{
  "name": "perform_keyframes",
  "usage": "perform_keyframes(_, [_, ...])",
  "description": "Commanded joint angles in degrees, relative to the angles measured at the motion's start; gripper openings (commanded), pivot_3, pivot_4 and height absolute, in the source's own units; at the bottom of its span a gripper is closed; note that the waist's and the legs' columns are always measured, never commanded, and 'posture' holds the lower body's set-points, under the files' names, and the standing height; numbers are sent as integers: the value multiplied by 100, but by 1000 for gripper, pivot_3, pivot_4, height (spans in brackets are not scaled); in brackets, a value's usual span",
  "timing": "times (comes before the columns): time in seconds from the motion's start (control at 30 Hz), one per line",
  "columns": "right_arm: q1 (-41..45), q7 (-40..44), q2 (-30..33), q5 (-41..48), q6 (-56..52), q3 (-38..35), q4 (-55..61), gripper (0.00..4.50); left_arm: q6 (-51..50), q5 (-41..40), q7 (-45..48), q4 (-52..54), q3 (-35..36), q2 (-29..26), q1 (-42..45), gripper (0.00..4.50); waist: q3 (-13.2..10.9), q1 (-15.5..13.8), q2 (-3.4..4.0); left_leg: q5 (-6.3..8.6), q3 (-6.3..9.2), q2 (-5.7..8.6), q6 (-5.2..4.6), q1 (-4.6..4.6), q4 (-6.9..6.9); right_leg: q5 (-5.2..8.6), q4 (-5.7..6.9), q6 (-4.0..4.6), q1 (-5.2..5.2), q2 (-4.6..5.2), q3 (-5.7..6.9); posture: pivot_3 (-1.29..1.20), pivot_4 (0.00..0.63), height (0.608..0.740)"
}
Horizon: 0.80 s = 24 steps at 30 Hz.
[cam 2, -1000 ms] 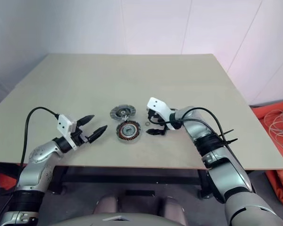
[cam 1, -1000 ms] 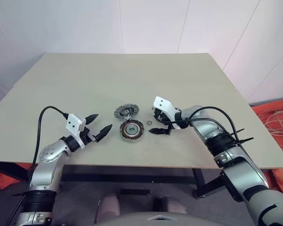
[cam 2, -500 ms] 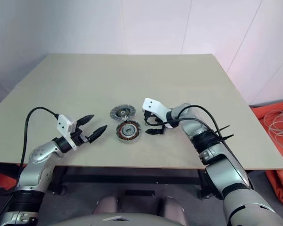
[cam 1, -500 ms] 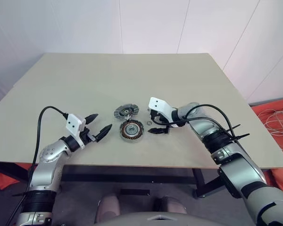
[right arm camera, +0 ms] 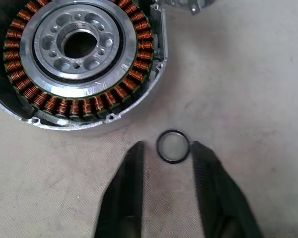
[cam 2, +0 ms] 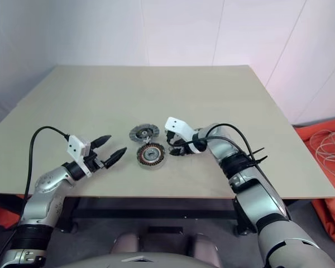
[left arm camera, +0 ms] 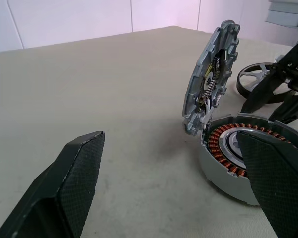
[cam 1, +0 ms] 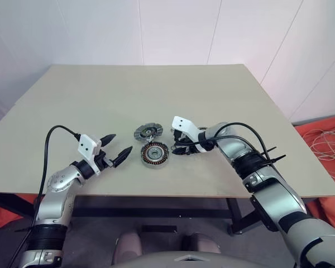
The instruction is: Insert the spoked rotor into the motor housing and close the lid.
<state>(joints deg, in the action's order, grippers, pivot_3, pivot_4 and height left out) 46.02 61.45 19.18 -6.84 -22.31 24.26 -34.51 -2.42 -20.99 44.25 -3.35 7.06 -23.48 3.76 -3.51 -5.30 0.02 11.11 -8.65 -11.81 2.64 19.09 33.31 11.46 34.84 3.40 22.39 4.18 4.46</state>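
Flanking thin ring (right arm camera: 173,146), right gripper (right arm camera: 166,148) jaws beside motor housing (right arm camera: 79,59).

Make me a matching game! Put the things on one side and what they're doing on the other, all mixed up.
Things:
1. motor housing
2. lid
3. small ring
4. left gripper

States:
A. open, holding nothing
B. lying flat on the table, copper windings facing up
C. on the table, flanked by the right gripper
D. standing tilted on its edge

Pairs: 1-B, 2-D, 3-C, 4-A
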Motion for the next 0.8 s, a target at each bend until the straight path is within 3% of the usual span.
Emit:
perform_keyframes(0.03, [170,-149,-44,-99,78,-42,-193,654,111,11,-27,98,37,-16,105,4500,0,-1,0,0,0,0,0,-3,0,0,-1,-1,-4,0,0,0,0,740])
perform_keyframes(0.23, [220,-150,43,-34,-97,-176,2,655,109,12,-51,135,43,-15,92,4500,0,-4,0,0,1,0,0,-4,1,1,-1,-1,-6,0,0,0,0,740])
perform_keyframes(0.6, [-67,395,831,565,-1428,-563,2321,655,54,-48,7,200,53,-72,-15,4500,0,-12,0,4,0,-1,-6,25,-11,-11,-3,33,15,-1,0,0,0,740])
perform_keyframes(0.8, [-218,533,708,1166,-2044,-603,3056,655,2,-122,154,288,87,-168,-165,4500,0,-22,0,5,0,-1,-8,59,-10,-7,-2,37,46,-2,0,0,0,740])
